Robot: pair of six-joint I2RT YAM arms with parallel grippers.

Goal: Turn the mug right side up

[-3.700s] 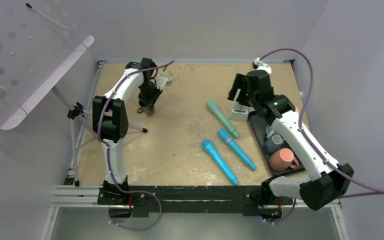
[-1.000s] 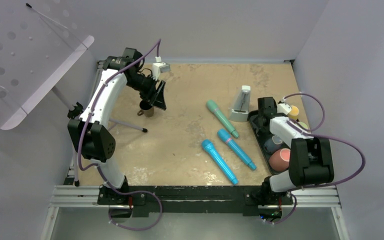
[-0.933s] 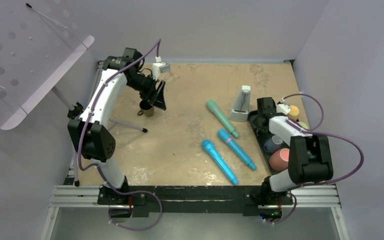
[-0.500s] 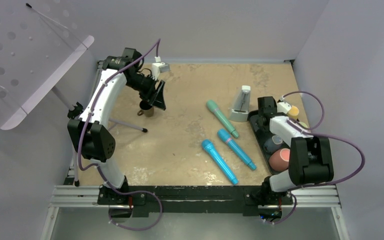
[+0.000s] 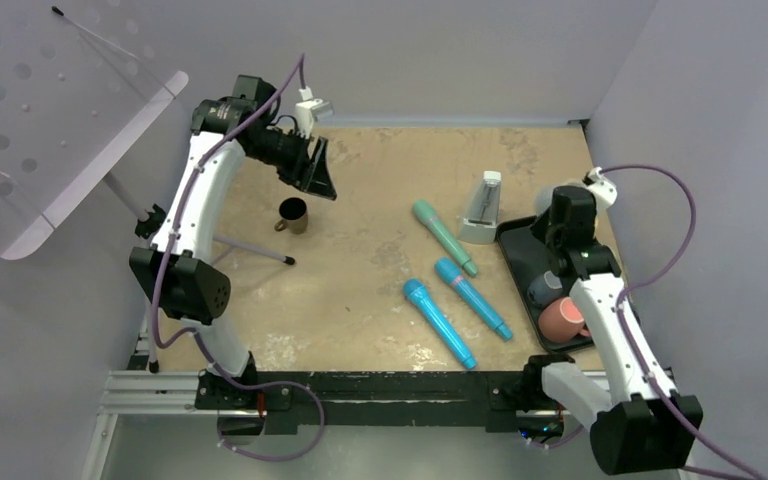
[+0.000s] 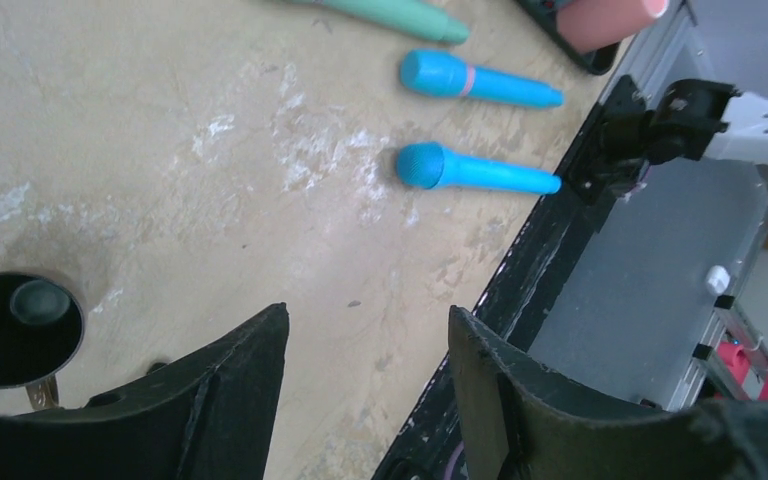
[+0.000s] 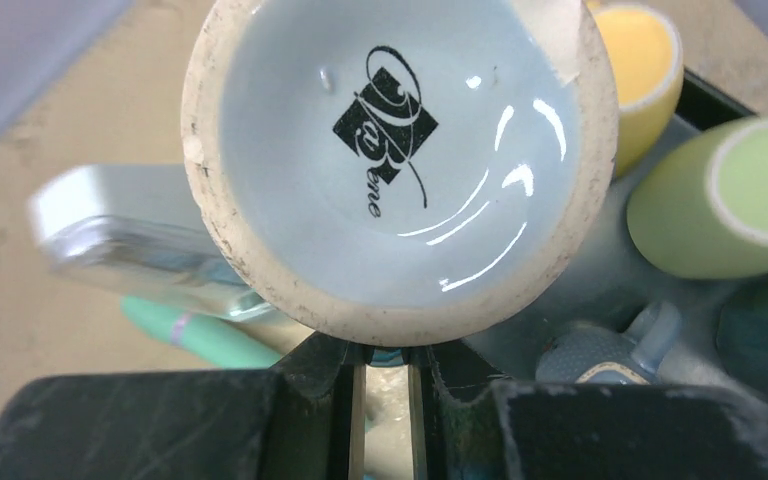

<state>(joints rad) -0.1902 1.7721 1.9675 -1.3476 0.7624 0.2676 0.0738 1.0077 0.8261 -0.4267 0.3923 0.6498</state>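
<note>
The right gripper (image 7: 385, 372) is pinched tight on the pale blue glazed ceramic mug (image 7: 390, 150). It holds the mug over the far end of the black plastic tray (image 5: 516, 258), with the rough foot ring and printed base turned toward the wrist camera. Which part of the mug the fingers clamp is hidden. A yellow round cup (image 7: 650, 60) and a green round cup (image 7: 735, 195) lie in the tray beneath it, and a pink ceramic mug (image 5: 563, 318) lies at the tray's near end. A silver metronome (image 5: 482, 208) stands just left of the tray. Well left of the tray, the left gripper (image 6: 365, 318) hovers with jaws apart, holding nothing, near a dark metal cup (image 6: 18, 328) that stands mouth up.
</note>
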